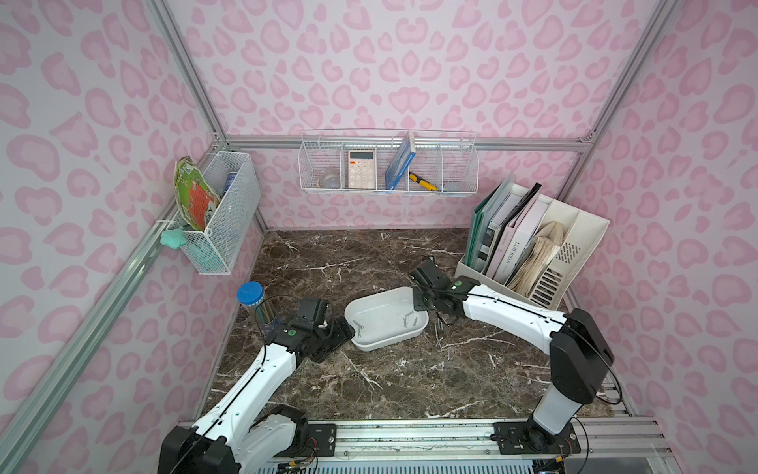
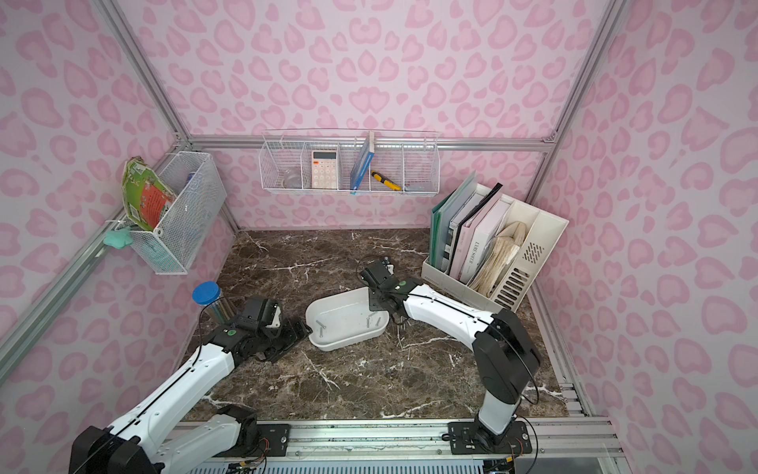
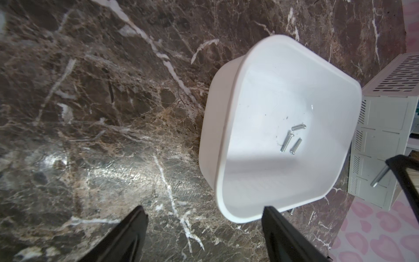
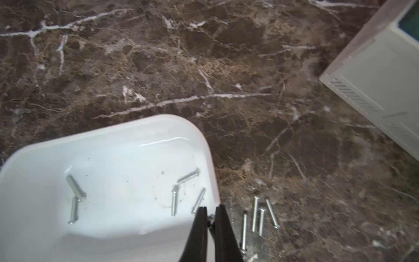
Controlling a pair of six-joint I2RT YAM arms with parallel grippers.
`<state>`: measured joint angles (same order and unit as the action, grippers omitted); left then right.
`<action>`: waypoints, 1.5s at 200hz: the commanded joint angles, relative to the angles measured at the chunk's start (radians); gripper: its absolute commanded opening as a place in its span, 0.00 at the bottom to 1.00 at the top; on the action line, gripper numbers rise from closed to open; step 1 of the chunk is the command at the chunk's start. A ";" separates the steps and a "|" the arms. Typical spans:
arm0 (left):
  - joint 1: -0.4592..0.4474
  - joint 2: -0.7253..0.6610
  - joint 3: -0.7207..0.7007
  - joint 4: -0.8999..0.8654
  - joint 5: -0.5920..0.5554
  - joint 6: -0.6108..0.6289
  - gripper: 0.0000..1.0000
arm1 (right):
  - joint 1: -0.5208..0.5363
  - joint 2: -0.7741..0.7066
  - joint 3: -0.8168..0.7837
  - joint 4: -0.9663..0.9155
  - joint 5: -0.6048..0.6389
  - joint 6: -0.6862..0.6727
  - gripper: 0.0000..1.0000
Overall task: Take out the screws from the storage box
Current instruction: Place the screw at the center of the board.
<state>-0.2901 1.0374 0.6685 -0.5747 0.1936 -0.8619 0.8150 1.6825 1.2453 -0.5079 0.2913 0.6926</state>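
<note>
Right wrist: slender silver screws [image 4: 174, 202]

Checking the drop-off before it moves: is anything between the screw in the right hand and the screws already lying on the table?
Nothing visible. The right hand, shut on a screw, is at the rim of the storage box, and the loose screws lie on bare table just outside it.

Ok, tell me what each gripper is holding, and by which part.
The right gripper pinches one screw by an end, the rest sticking out. The left gripper stands open by the storage box, holding nothing.
</note>
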 commanded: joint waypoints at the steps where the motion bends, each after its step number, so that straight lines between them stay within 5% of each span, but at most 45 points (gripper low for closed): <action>1: -0.017 0.017 0.008 0.030 -0.039 -0.018 0.84 | -0.037 -0.074 -0.110 0.026 0.026 0.040 0.02; 44: -0.034 0.066 0.016 0.065 -0.055 -0.031 0.84 | -0.100 -0.103 -0.277 0.115 -0.041 0.044 0.02; 167: -0.049 0.128 0.035 0.068 -0.042 0.006 0.82 | -0.067 -0.053 -0.376 0.197 -0.107 0.094 0.08; 209: -0.051 0.122 0.035 0.053 -0.044 0.006 0.82 | -0.066 -0.122 -0.351 0.193 -0.098 0.055 0.21; 250: -0.051 0.082 0.035 -0.001 -0.096 0.009 0.84 | -0.075 -0.186 -0.262 0.200 -0.092 -0.061 0.45; 300: -0.050 0.028 0.053 -0.077 -0.155 0.024 0.86 | -0.107 0.013 -0.015 0.141 -0.126 -0.279 0.54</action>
<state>-0.3405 1.0847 0.7109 -0.5941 0.0776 -0.8562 0.7208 1.6024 1.1458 -0.3275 0.1871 0.5545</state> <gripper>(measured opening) 0.856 0.531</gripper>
